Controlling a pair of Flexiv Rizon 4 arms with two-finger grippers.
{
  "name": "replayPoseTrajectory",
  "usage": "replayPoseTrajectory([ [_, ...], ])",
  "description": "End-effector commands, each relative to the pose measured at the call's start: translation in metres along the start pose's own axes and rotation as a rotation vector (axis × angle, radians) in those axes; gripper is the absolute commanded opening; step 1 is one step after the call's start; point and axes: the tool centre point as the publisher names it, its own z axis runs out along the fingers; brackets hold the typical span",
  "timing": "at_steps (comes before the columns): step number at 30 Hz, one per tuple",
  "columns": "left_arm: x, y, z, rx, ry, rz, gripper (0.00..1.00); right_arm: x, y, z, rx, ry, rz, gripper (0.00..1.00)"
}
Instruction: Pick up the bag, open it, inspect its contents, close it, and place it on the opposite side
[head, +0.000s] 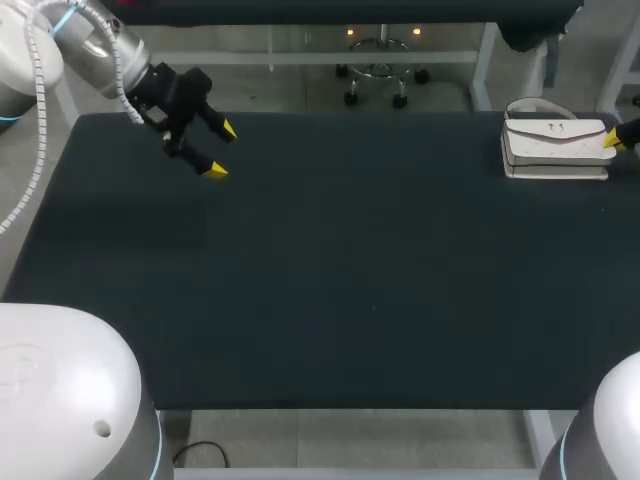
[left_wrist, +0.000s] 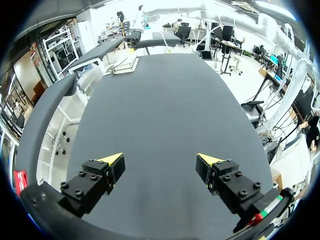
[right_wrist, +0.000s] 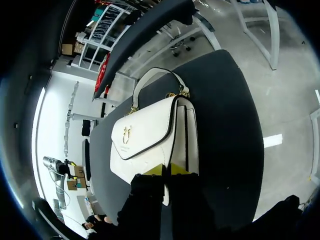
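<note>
White bag (head: 555, 148) flat; right tool (right_wrist: 166, 169) closed against its edge.

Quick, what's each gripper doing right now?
Left gripper: open, holding nothing.
Right gripper: shut on the white bag, pinching its edge.

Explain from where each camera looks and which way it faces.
Head view: above and behind the robot, looking down on the table; left gripper far left, right gripper at the bag far right.
Left wrist view: on the left wrist, looking across the table past its open gripper toward the distant bag.
Right wrist view: on the right wrist, close above the bag.
All three share the bag.
</note>
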Motion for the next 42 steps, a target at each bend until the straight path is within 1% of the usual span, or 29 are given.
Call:
replayPoseTrajectory([
  [1,0.000,0.000,0.001,0.002,-0.002,0.001,1.00,0.001,0.001,0.001,0.451,0.028,-0.013,0.00],
  [4,0.000,0.000,0.001,0.002,-0.002,0.001,1.00,0.006,-0.003,0.001,0.451,0.043,-0.027,0.00],
  [8,0.000,0.000,0.001,0.002,-0.002,0.001,1.00,0.013,-0.012,0.006,0.472,0.054,-0.049,0.00],
  [13,0.000,0.000,0.001,0.002,-0.002,0.001,1.00,0.012,-0.018,0.012,0.493,0.051,-0.047,0.00],
  [19,0.000,0.000,0.001,0.002,-0.002,0.001,1.00,0.013,-0.020,0.014,0.523,0.062,-0.075,0.00],
  [23,0.000,0.000,0.001,0.002,-0.002,0.001,1.00,0.011,-0.017,0.016,0.527,0.063,-0.071,0.00],
  [25,0.000,0.000,0.001,0.002,-0.002,0.001,1.00,0.010,-0.015,0.016,0.526,0.066,-0.061,0.36],
  [27,0.000,0.000,0.001,0.002,-0.002,0.001,1.00,0.009,-0.014,0.016,0.532,0.069,-0.057,0.50],
  [28,0.000,0.000,0.001,0.002,-0.002,0.001,1.00,0.008,-0.013,0.016,0.536,0.068,-0.053,0.63],
  [31,0.000,0.000,0.001,0.002,-0.002,0.001,1.00,0.008,-0.012,0.016,0.550,0.064,-0.052,0.56],
  [32,0.000,0.000,0.001,0.002,-0.002,0.001,1.00,0.007,-0.011,0.016,0.552,0.065,-0.052,0.50],
  [34,0.000,0.000,0.001,0.002,-0.002,0.001,1.00,0.008,-0.011,0.017,0.568,0.056,-0.051,0.45],
  [42,0.000,0.000,0.001,0.002,-0.002,0.001,1.00,0.013,-0.011,0.026,0.631,0.039,-0.061,0.36],
])
